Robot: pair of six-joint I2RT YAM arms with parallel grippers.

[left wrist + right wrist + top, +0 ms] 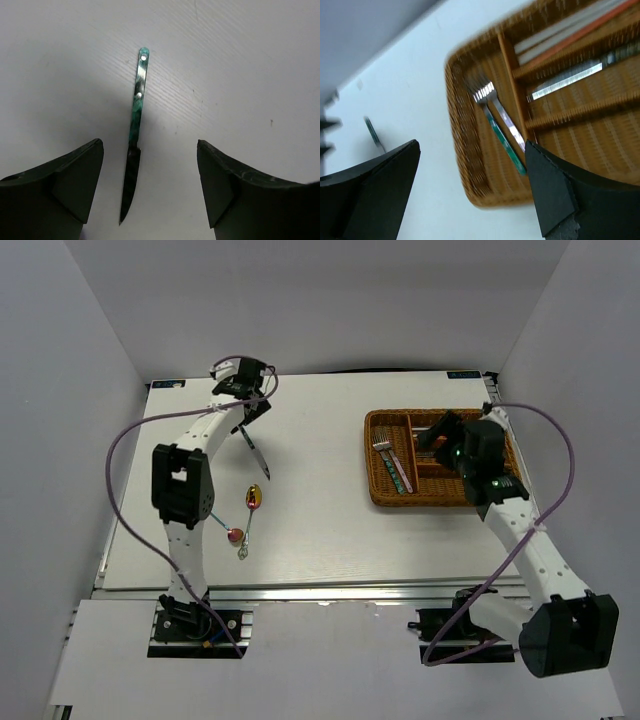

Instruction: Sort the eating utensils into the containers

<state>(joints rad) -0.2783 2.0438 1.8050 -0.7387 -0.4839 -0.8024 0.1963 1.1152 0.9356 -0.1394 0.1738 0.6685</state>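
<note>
Top external view: the left pincer point(246, 408) hangs over a knife point(254, 455) on the tabletop point(320, 530), with a gold spoon point(255, 496) and a red spoon point(236, 535) nearer. The right pincer point(432, 440) hangs above the tray point(385, 496). Left wrist alone shows wide jaws flanking the untouched knife point(135, 150). Right wrist alone shows wide, empty jaws, plus a fork point(490, 96) and chopsticks point(560, 39) in the tray point(465, 165).

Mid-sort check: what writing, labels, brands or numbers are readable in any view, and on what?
No text can be read.
Far-left corner sticker on the white table: too small to read.
Far-right corner sticker: too small to read.
Green marbled-handle knife: no marking, only two rivets.
Brown woven wicker tray: no label shows.
</note>
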